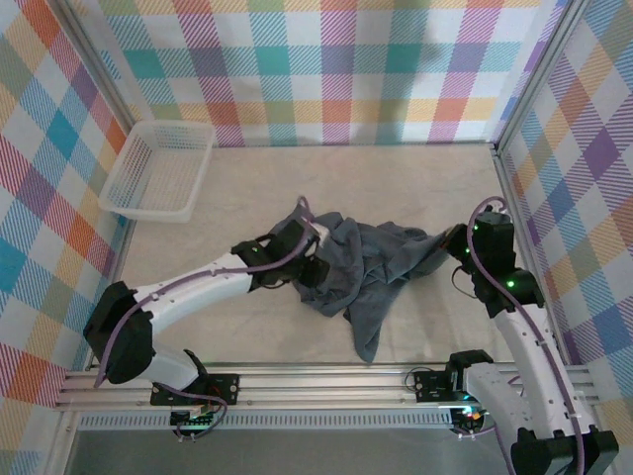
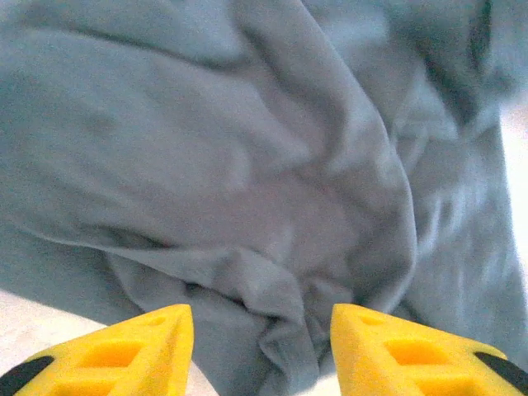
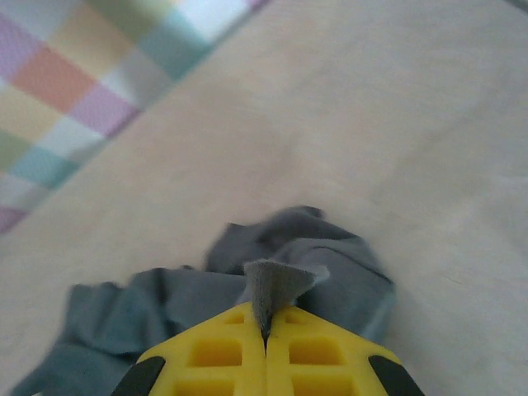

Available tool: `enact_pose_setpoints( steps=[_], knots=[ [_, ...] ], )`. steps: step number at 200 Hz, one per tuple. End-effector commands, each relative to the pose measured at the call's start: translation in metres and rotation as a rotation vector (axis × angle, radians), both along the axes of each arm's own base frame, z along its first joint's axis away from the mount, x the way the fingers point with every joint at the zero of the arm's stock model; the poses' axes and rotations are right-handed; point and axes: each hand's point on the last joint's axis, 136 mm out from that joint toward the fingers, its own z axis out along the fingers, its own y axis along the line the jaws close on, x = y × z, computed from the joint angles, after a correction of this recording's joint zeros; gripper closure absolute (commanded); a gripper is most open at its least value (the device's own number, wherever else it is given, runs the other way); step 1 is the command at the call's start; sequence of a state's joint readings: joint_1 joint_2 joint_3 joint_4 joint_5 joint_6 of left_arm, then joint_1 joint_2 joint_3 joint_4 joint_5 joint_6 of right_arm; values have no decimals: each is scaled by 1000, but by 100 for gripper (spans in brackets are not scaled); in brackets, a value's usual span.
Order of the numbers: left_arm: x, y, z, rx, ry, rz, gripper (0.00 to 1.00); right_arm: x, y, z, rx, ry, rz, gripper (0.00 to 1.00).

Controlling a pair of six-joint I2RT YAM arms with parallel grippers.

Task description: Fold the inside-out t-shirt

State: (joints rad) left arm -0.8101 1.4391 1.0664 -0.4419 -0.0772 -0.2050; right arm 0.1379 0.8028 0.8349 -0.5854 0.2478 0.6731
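Across the middle of the table [image 1: 297, 178] you have the inside-out t-shirt [image 1: 381, 272] lying in a wrinkled blue-grey heap, with one tail trailing toward the near edge. Your left hand [image 2: 260, 318] sits over the shirt's left side, its yellow fingers [image 2: 124, 346] spread apart and a bunched fold of cloth lying in the gap between them. Your right hand [image 3: 266, 330] is at the shirt's right end, pressed together on a small tuft of fabric that pokes up from between its fingers. A white basket [image 1: 158, 170] stands well apart in the far left corner.
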Motion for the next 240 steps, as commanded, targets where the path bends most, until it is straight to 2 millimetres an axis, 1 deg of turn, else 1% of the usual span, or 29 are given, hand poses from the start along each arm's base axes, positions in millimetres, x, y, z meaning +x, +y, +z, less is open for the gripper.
enact_pose_setpoints(
  steps=[1,12,27,43,58,66,71,78,94,102,111,117,124,138,157,167,181,204,219,240],
  knots=[
    [23,41,-6,-28,86,263,54,-23,-30,-33,-92,142,-143,100],
    [27,51,-22,-55,165,320,55,-22,-30,-38,-97,145,-141,100],
    [31,55,-38,-97,253,359,55,-15,-22,-40,-80,131,-94,100],
    [33,38,-44,-171,307,303,54,-7,-8,-40,-47,114,-24,100],
    [32,16,-47,-236,376,233,52,-2,-2,-41,-28,122,2,100],
    [30,5,-52,-265,426,207,51,0,0,-42,-22,129,11,100],
    [28,0,-54,-280,455,203,50,0,1,-43,-19,134,18,100],
    [25,-3,-62,-279,498,220,50,1,2,-44,-19,137,23,100],
    [16,4,-76,-227,567,299,50,1,3,-42,-16,135,26,100],
    [13,13,-80,-192,578,366,51,0,3,-42,-14,132,30,100],
    [10,27,-85,-152,593,471,52,-1,4,-42,-11,132,32,100],
    [8,31,-87,-150,605,519,53,-1,4,-42,-10,128,34,100],
    [7,30,-86,-171,620,549,53,-1,5,-42,-6,126,34,100],
    [6,19,-83,-237,644,580,53,-1,6,-43,-2,127,39,100],
    [8,-2,-72,-306,627,577,52,1,9,-42,10,125,54,100],
    [10,-7,-72,-300,614,598,52,2,10,-41,14,120,58,100],
    [13,-10,-79,-273,619,623,53,3,11,-40,18,116,62,100],
    [15,-7,-92,-220,635,660,54,2,12,-37,17,110,67,100],
    [19,-4,-92,-206,613,668,56,1,11,-35,11,104,68,100],
    [22,10,-89,-149,563,693,59,-1,9,-33,2,97,64,100]
  ],
)
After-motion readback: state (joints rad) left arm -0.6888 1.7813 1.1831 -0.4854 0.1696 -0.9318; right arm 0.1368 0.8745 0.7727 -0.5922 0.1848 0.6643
